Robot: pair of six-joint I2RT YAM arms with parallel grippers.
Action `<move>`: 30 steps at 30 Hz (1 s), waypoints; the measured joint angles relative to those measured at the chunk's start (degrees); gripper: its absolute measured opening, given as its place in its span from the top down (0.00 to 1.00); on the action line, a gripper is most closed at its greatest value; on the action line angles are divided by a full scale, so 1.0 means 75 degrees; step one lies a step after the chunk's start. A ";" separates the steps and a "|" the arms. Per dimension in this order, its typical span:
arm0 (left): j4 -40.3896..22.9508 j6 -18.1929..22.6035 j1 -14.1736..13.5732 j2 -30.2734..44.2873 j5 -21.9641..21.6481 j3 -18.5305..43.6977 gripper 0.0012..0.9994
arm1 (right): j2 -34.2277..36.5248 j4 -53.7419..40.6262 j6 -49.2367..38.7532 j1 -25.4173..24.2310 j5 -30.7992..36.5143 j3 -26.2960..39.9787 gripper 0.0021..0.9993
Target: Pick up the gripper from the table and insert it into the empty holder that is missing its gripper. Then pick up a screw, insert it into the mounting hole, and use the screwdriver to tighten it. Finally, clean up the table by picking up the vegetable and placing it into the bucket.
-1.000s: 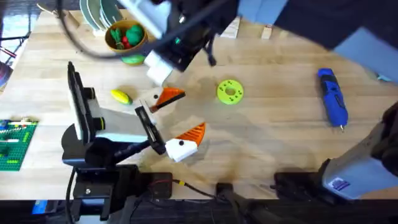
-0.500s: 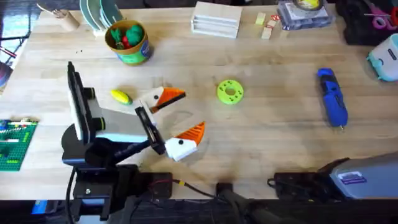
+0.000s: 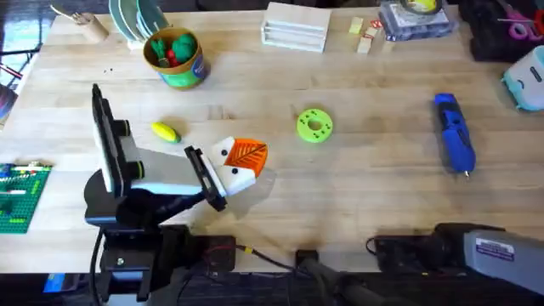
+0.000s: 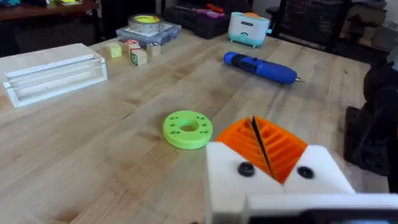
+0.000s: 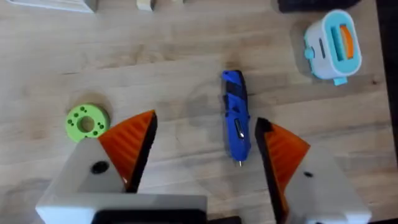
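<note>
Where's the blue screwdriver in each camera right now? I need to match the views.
Overhead: screwdriver at right, bit toward the arms' bases.
Left wrist: screwdriver upper right, beyond the green disc.
Right wrist: screwdriver centre, between the orange fingers.
Shared landmark: the green disc.

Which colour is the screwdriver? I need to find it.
Bright blue; the screwdriver shows best in the right wrist view.
</note>
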 joint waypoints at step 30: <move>-0.0038 0.0175 0.0000 -0.0001 0.0597 0.0000 1.00 | 0.1430 0.5161 -0.3379 -0.2842 -0.1067 -0.6589 0.01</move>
